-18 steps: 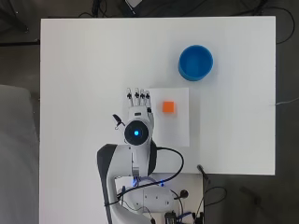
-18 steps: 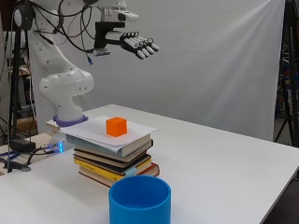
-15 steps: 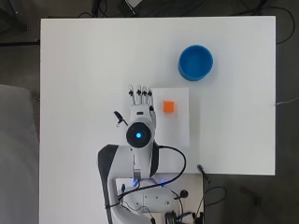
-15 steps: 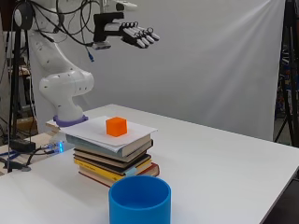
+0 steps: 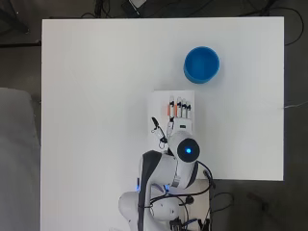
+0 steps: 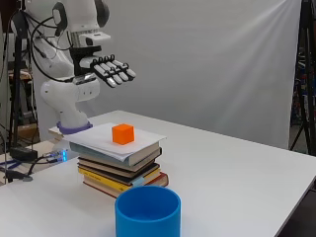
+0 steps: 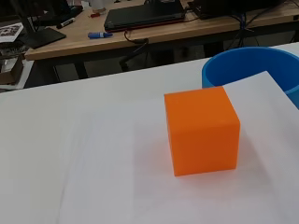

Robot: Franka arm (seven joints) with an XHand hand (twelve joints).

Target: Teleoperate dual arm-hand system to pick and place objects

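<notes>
White cloth is hanging behind the white table (image 6: pixel 237 163), and I am holding my hand (image 6: pixel 111 71) up in the air over a pile of books (image 6: pixel 121 165); my fingers (image 5: pixel 179 107) are sticking out straight and spread, so my hand is open and holding nothing.

On top of the books a white sheet of paper (image 6: pixel 101 140) is lying, and the orange cube (image 6: pixel 122 134) is sitting on that paper; seen from above, my fingers are covering most of it, so I am already right over it, but from the side I am clearly well above it and not touching.

I think the job now is to come down and grab the cube; I should be going straight down, slowly, keeping the cube in the middle under my palm; the thumb should be going on one flat side and the fingers on the other side, and only then closing.

The paper could be slipping on the books, so I should not be pushing sideways.

The blue bowl (image 6: pixel 147 212) is waiting on the table just beside the books; it is likely where the cube is going.
</notes>
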